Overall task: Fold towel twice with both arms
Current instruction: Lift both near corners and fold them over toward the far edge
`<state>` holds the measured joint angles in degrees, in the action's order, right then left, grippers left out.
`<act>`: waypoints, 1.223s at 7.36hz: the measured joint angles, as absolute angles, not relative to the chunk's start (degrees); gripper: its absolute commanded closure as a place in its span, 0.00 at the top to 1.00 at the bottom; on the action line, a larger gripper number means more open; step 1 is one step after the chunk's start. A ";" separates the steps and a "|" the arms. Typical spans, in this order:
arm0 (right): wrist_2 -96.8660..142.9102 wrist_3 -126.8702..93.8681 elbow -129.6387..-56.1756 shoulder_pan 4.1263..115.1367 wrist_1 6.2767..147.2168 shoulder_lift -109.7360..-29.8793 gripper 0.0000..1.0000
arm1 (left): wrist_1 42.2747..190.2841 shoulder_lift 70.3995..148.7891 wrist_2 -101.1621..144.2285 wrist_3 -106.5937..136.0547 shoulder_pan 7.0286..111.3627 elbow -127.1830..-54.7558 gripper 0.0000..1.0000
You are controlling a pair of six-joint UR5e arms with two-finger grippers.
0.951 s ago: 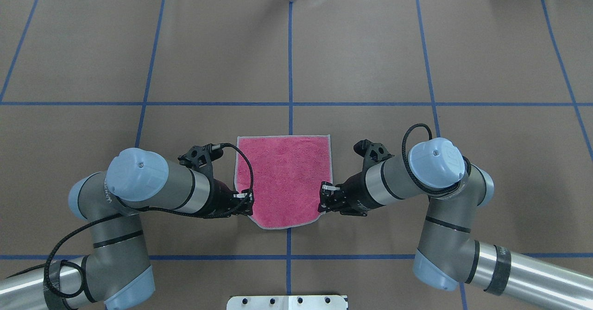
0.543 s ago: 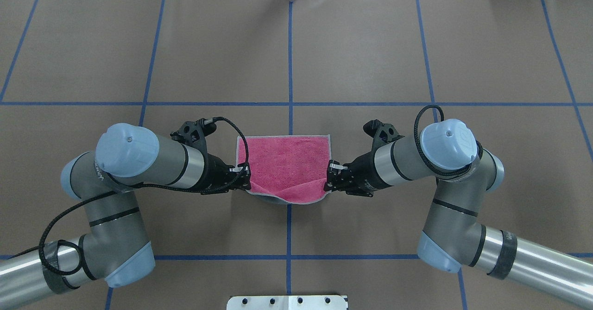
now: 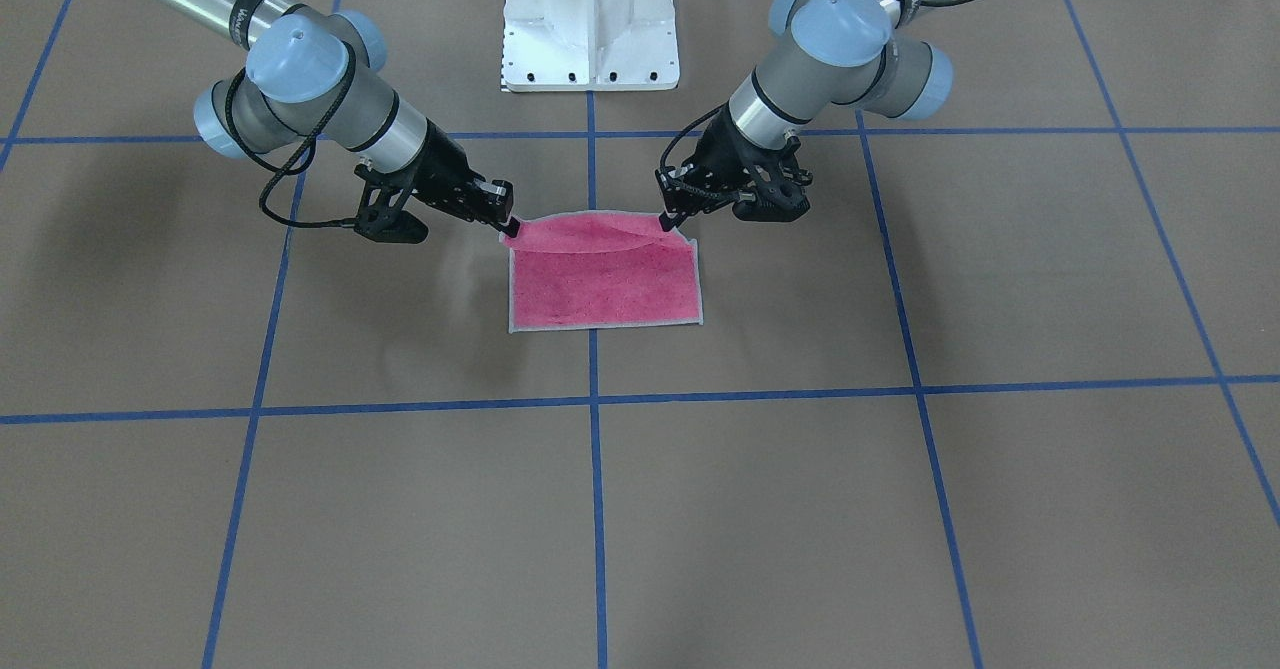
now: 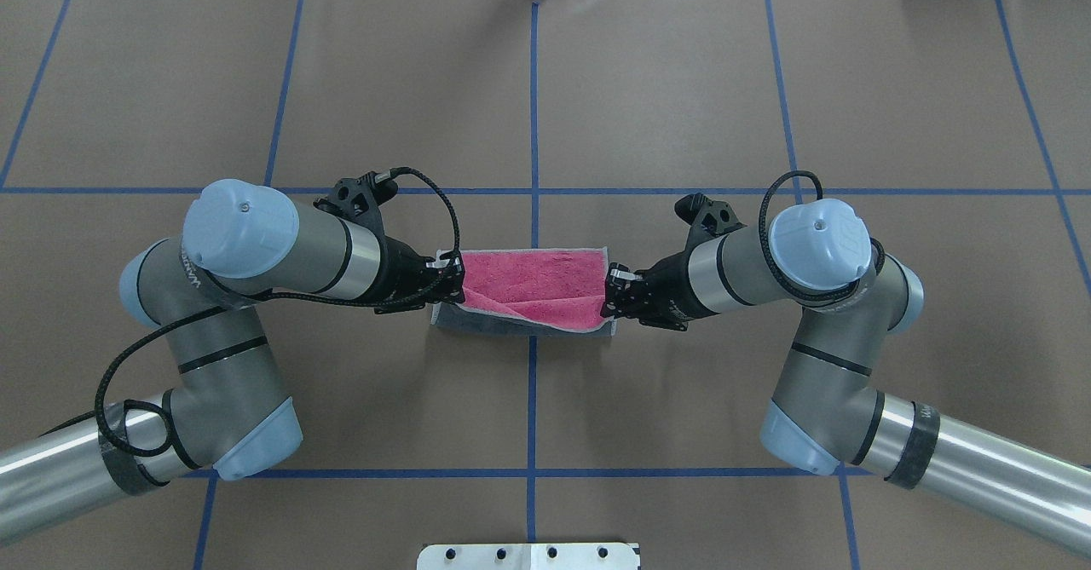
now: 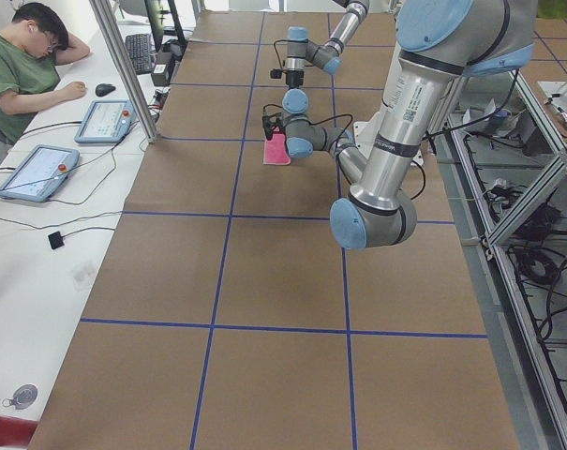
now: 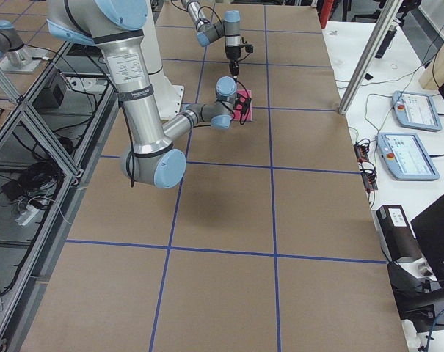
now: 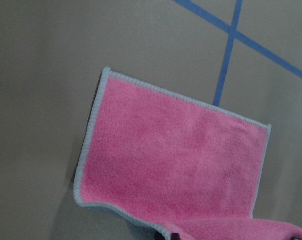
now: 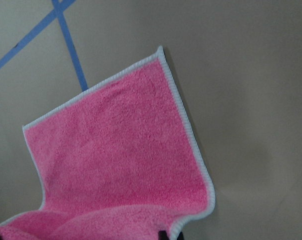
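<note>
The left end effector (image 4: 449, 287) and right end effector (image 4: 610, 296) each clamp a towel (image 4: 537, 273) corner. Its far edge lies just ahead of both.

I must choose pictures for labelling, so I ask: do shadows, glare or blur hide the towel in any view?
Exterior front-facing: soft shadows fall on the table beside the towel, not over it. Overhead exterior: even light, towel edging sharp. Left and right wrist-mounted: terry texture in focus, no glare. Exterior left and right: sharp, but the towel is too small for detail.
</note>
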<state>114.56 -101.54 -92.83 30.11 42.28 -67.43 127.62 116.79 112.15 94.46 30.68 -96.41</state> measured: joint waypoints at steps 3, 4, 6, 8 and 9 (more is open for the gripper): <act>111.83 -101.52 -90.92 30.17 42.28 -65.97 0.00 | 127.67 117.01 112.15 94.48 31.89 -93.77 0.00; 111.27 -101.52 -90.78 30.28 42.28 -65.88 0.00 | 127.69 117.01 112.15 94.48 32.11 -93.12 0.00; 110.85 -101.51 -90.52 30.78 42.27 -65.80 0.00 | 127.70 117.04 112.15 94.48 32.17 -92.43 0.00; 110.77 -101.51 -89.60 31.34 42.28 -65.46 0.00 | 127.71 117.15 112.15 94.48 32.17 -91.87 0.00; 110.75 -101.51 -89.24 31.45 42.28 -65.18 0.00 | 127.72 117.20 112.15 94.48 32.17 -91.75 0.00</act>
